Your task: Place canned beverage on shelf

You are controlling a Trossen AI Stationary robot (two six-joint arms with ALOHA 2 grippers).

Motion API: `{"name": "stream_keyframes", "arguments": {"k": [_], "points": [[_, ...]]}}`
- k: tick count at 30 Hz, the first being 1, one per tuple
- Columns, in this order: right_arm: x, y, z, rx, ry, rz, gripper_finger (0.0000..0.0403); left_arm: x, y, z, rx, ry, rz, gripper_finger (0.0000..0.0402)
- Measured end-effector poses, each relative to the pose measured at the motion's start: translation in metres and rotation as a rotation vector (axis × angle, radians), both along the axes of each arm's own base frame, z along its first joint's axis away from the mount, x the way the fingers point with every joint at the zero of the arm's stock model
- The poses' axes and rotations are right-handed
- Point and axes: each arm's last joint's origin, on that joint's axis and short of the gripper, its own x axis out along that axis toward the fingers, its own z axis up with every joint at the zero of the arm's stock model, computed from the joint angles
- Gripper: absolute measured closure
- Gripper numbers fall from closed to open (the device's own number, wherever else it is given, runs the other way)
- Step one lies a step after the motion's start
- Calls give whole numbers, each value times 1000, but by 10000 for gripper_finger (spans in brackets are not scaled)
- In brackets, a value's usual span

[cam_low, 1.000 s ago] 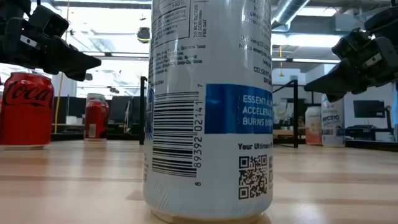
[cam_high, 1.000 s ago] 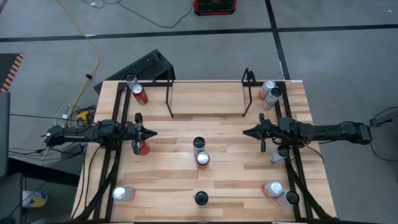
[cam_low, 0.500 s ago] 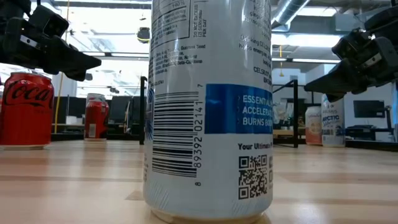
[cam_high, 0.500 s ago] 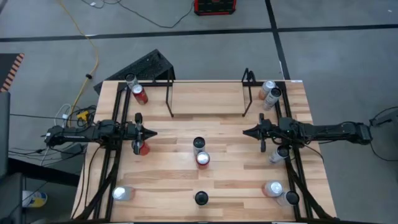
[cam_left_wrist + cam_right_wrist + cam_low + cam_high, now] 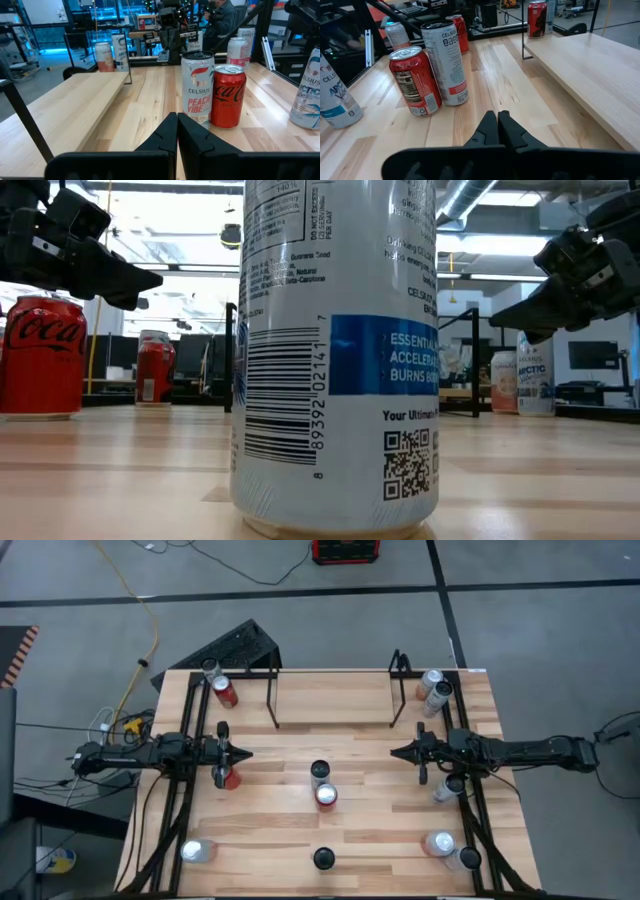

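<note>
Table [image 5: 360,810]: wood top, both arms parked over it at mid-depth, one from each side, tips pointing inward at each other. Shelf [image 5: 333,700]: black rod rack at the far edge, centre, with a raised wooden board; no can on it in any view. Left gripper [image 5: 240,753] hovers left of centre, fingers closed tip to tip on nothing (left wrist view confirms). Right gripper [image 5: 397,752] hovers right of centre, fingers likewise shut and empty. Cans: a tall white can [image 5: 319,773] and a red can [image 5: 326,796] stand touching at table centre, between the two grippers and slightly nearer; both upright. A dark-topped can [image 5: 323,859] stands alone at the near edge, centre. Other cans cluster at the far left, far right, near left and near right corners, and one red can sits just under the left gripper's wrist. Step, by my reading: pre-grasp, nothing picked yet, task essentially at its start. Next move would call for one gripper to open, drop to can height, close around a centre can without tipping its neighbour, then lift clear of the shelf's front edge. Hard to make out: the low view is blocked in the middle by the near can, hiding the centre pair and most of the shelf; corner can labels unreadable from above.
</note>
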Motion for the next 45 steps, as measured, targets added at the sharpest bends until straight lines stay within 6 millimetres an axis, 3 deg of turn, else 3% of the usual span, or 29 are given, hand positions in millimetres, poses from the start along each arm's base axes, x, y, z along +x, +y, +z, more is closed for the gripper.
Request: {"name": "stream_keyframes", "arguments": {"k": [35,45], "points": [[0,0,0,0,0,0,403,0,0,0,3,0,5,401],[0,0,0,0,0,0,403,0,0,0,-161,-13,-5,401]]}}
